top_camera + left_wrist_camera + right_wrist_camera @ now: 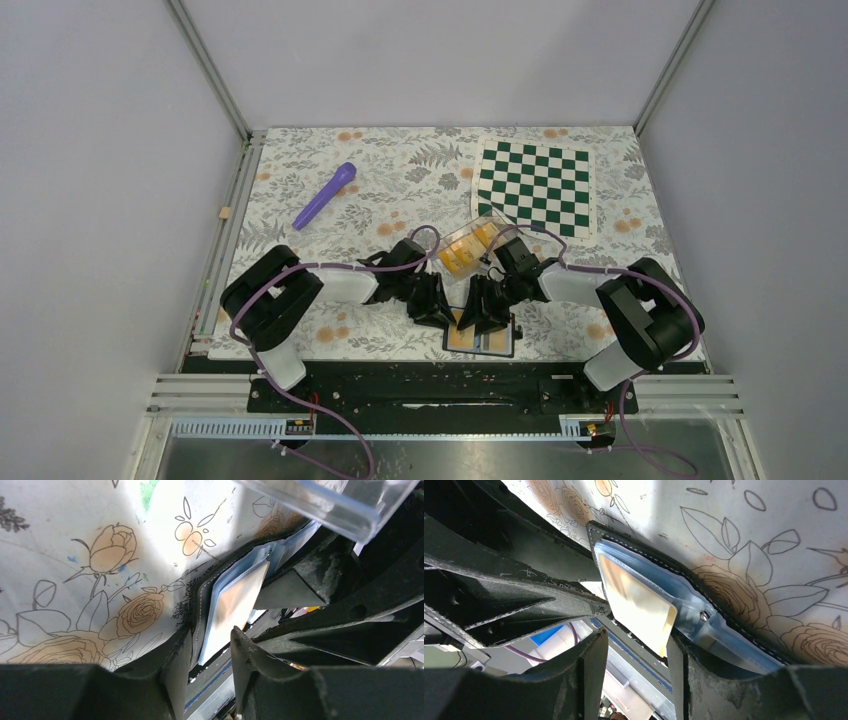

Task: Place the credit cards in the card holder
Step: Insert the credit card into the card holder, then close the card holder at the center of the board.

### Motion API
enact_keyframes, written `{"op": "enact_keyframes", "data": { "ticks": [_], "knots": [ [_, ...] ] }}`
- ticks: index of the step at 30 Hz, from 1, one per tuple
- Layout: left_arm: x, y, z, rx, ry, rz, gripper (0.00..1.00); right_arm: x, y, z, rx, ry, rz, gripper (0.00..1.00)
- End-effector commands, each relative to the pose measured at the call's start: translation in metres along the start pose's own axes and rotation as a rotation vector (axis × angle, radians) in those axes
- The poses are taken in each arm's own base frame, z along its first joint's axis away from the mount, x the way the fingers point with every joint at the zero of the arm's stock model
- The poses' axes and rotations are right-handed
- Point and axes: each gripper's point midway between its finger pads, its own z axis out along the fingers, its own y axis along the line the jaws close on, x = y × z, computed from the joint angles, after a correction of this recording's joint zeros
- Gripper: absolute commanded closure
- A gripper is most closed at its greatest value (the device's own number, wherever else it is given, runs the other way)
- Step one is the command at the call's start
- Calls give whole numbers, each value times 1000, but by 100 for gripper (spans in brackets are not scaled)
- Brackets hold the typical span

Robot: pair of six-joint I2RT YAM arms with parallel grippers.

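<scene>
The flowered table [400, 180] spreads under both claws. The chequered mat [537, 185] lies well beyond the right gripper [487, 305]. The clear box [487, 225] of credit cards [458, 257] sits just beyond both claws, and a purple pen [326, 195] lies far beyond the left gripper [432, 303]. The card holder [497, 342] lies open directly under the two. The left jaws are closing, with its black edge between them. The right jaws stand apart, unclenched, one card [636, 602] on the pale lining touching one finger [679, 670]
</scene>
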Motion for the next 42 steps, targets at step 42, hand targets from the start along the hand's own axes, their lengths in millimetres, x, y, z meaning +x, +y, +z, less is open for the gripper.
{"op": "enact_keyframes", "data": {
  "ticks": [42],
  "knots": [
    [-5,0,-86,-547,-148,162,100,-28,-26,-37,336,-128,-243,35]
  ]
}}
